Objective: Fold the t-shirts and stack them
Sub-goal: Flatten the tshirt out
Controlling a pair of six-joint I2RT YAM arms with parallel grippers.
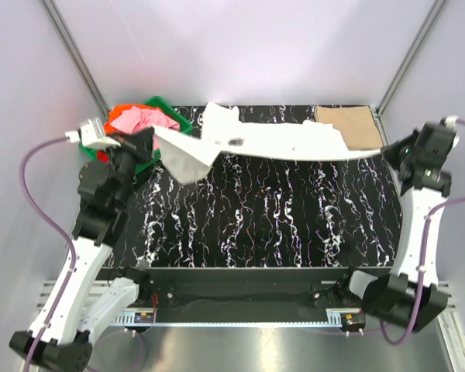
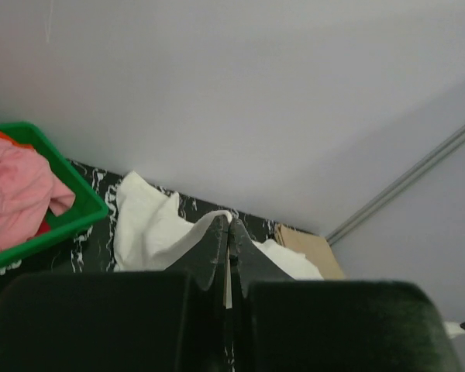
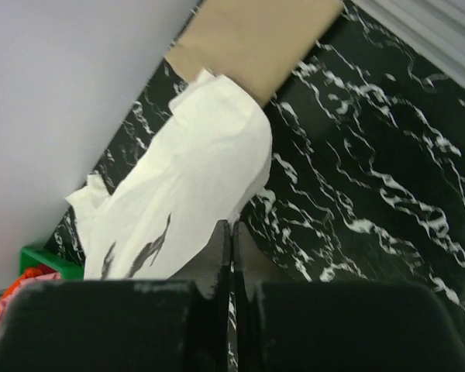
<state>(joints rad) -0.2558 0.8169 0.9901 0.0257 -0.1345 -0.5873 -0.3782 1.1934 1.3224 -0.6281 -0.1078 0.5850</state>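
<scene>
White tee (image 1: pixel 279 139) gripped: left claw (image 2: pixel 230 229), right claw (image 3: pixel 231 232); span shows overhead only.

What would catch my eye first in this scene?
A white t-shirt stretched across the far side of the black marbled table, its ends pinched by the left gripper and the right gripper. Then the green crate at the far left, heaped with pink and orange tees, and a tan t-shirt at the far right.
</scene>
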